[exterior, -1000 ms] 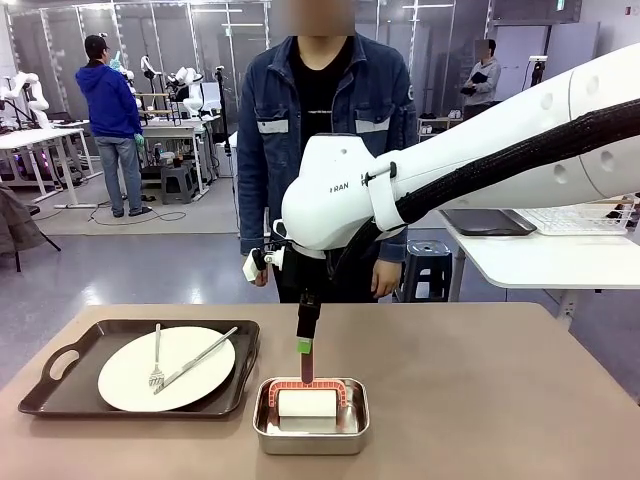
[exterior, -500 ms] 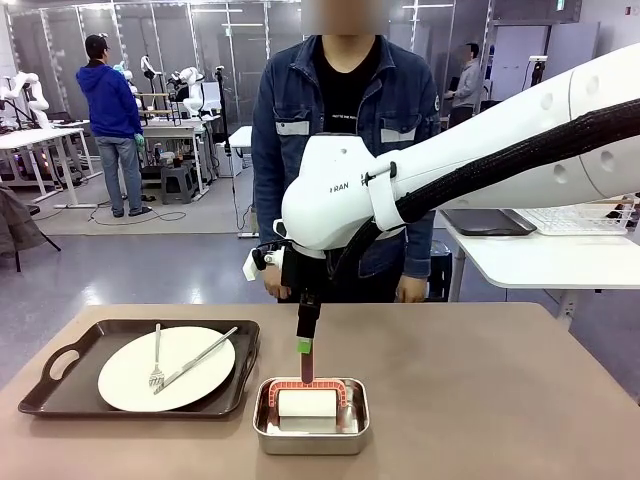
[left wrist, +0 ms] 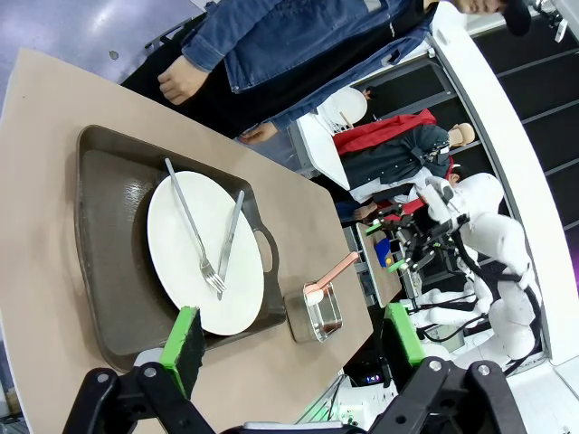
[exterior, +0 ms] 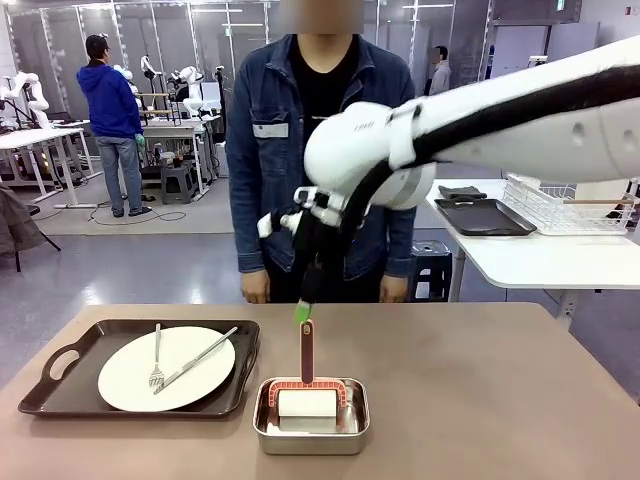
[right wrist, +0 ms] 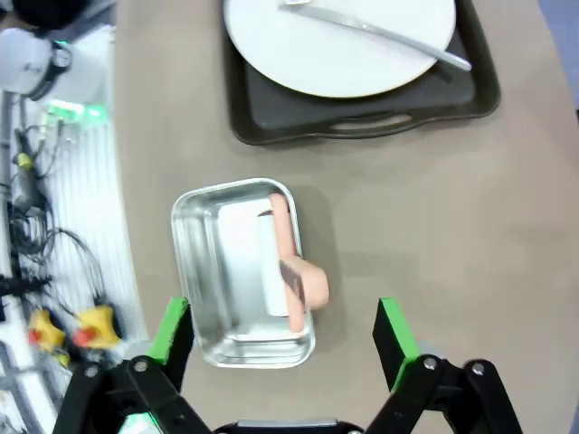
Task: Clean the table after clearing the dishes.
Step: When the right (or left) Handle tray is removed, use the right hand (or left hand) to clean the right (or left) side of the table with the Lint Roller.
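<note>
The right hand [exterior: 303,306] has lifted off the cleaning roller [exterior: 306,352] at lower centre, wide open and empty, as is the left hand [left wrist: 291,336]. The plate [exterior: 166,368] stays lower left on the worktop [exterior: 480,400], so clearing looks unfinished.

I read the table [exterior: 480,400] top as smooth, matt tan; the tray [exterior: 45,395] dark, faintly glossy, plastic-looking; the plate [exterior: 125,378] glossy white. The fork [exterior: 157,355], knife [exterior: 200,358], pan [exterior: 310,443]: bright polished metal. The roller handle [exterior: 306,352]: matt pink plastic.

Plate [exterior: 125,375] on tray [exterior: 130,412] — pan [exterior: 310,441] to its right
</note>
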Available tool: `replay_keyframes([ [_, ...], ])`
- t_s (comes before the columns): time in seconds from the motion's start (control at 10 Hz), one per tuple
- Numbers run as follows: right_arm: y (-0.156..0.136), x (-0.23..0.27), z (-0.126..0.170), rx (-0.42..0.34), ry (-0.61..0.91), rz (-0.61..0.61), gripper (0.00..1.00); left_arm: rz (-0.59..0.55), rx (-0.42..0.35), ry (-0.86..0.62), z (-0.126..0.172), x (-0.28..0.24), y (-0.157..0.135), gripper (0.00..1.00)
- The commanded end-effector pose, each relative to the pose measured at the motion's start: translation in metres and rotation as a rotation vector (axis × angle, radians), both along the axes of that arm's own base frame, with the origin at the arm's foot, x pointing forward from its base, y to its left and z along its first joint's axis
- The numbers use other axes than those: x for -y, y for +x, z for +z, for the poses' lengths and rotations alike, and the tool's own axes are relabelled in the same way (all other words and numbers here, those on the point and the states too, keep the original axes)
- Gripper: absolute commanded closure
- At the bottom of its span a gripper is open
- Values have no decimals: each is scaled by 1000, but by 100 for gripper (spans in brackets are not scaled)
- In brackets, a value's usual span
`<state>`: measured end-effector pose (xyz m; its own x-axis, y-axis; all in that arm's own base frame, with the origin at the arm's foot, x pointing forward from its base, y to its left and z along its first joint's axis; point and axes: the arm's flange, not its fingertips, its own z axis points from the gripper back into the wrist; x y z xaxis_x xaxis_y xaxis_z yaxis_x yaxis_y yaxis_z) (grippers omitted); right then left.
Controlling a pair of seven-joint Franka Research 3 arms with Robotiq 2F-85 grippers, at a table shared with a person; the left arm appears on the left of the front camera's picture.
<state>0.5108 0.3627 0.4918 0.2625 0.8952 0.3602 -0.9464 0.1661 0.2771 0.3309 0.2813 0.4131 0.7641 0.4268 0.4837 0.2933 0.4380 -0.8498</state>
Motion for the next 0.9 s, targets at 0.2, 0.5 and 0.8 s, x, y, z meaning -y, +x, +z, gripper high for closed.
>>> replay_keyframes([
  [0.2, 12, 180, 2, -497, 478, -234, 0, -8, 4, -1, 0, -1, -4, 0],
  [0.5, 10, 337, -52, -748, 770, -411, 0, -8, 4, -1, 0, -1, -4, 0],
  [0.8, -21, 461, -118, -855, 895, -678, 0, -8, 4, -1, 0, -1, -4, 0],
])
